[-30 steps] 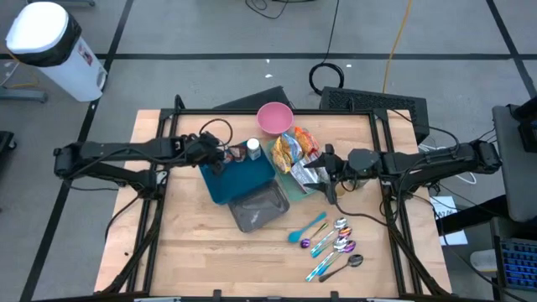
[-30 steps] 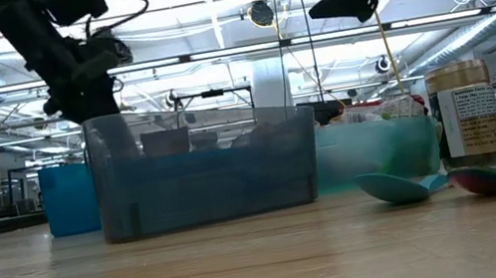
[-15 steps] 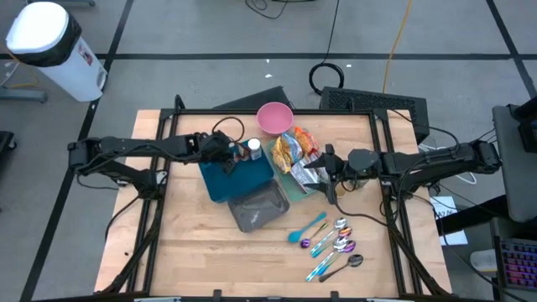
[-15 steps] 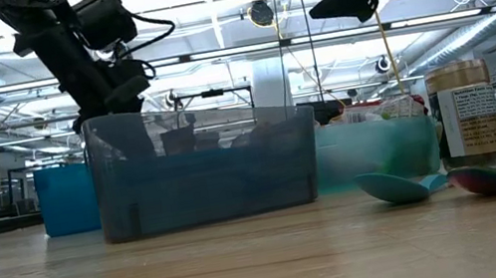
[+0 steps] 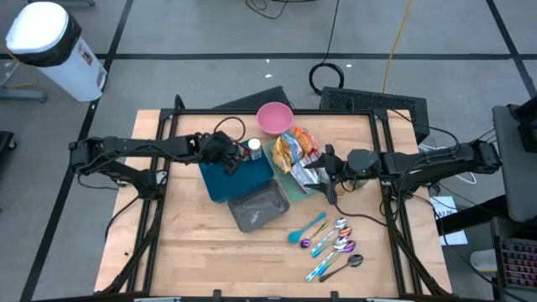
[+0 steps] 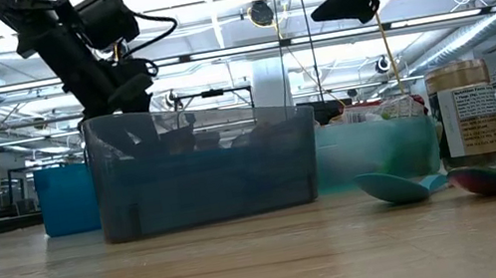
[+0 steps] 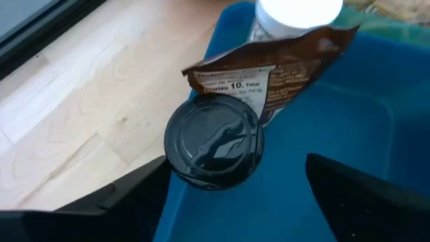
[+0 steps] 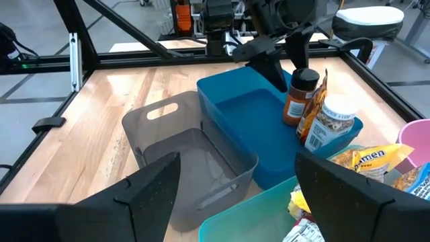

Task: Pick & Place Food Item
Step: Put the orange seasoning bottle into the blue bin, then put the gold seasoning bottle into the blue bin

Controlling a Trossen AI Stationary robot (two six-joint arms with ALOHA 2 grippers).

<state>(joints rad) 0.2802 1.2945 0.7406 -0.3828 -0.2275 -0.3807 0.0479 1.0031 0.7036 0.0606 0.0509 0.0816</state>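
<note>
Left gripper stands spread above the middle of the blue bin's far side, holding nothing. The black-lidded spice jar sits upright along that side, just ahead of the open fingers, against a brown pouch printed "10" and "Total". Only the right wrist view shows the jar's orange body. Right gripper hovers spread over the teal bin, empty.

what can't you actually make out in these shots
- Spice jar label: left wrist view shows only its dark lid from above.
- Brown pouch text: mostly too small; jar lid covers its lower part.
- White-lidded jar: cut off by the picture edge in left wrist view.
- Blue bin contents: low view, the grey bin blocks them.
</note>
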